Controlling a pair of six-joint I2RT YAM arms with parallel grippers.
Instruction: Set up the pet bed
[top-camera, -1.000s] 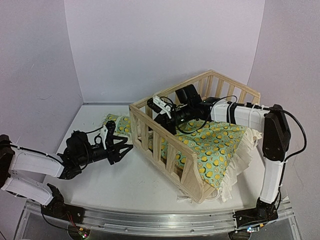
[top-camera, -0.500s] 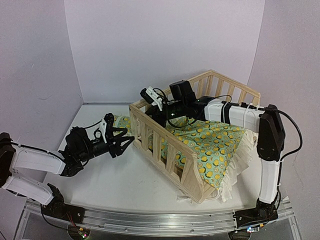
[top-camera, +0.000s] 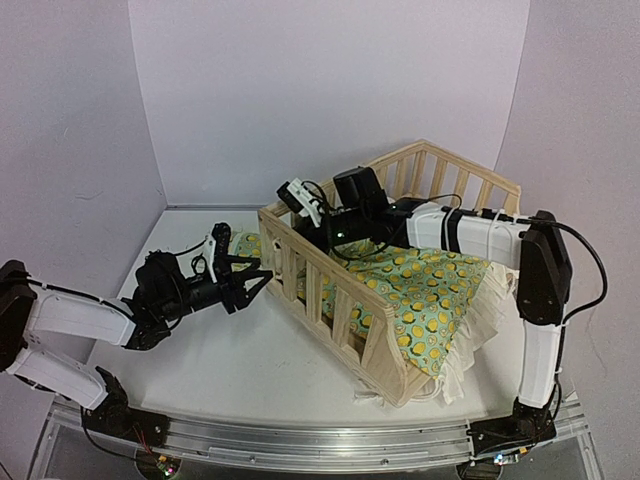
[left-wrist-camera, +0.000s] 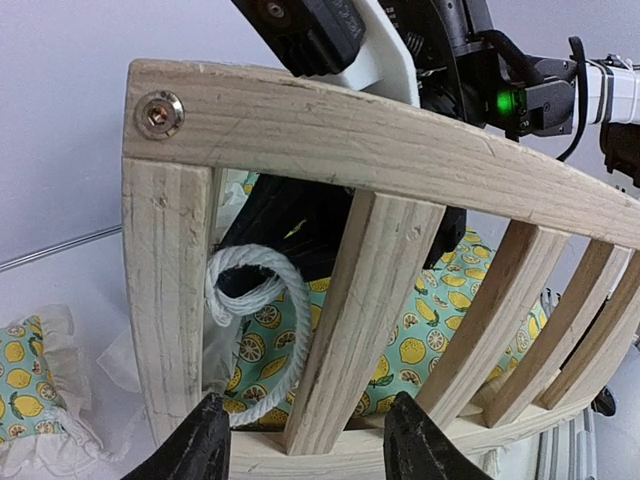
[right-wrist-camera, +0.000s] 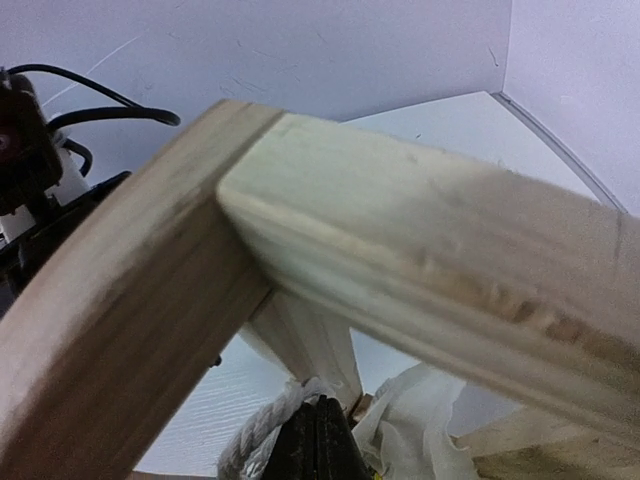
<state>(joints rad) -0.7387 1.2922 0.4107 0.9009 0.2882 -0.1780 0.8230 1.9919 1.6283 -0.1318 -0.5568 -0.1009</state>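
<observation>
Left gripper, spread empty, is facing a rope loop through the pet bed slats; right gripper clenched inside.

The white tabletop carries the pet bed, a pale slatted wooden frame that stands at an angle across its right half, with the low side facing right. The lemon-patterned cushion lies inside the frame. Its cream ruffle spills over the low side onto the tabletop. The small matching pillow lies flat on the tabletop, just beside the frame's far-left corner.
</observation>
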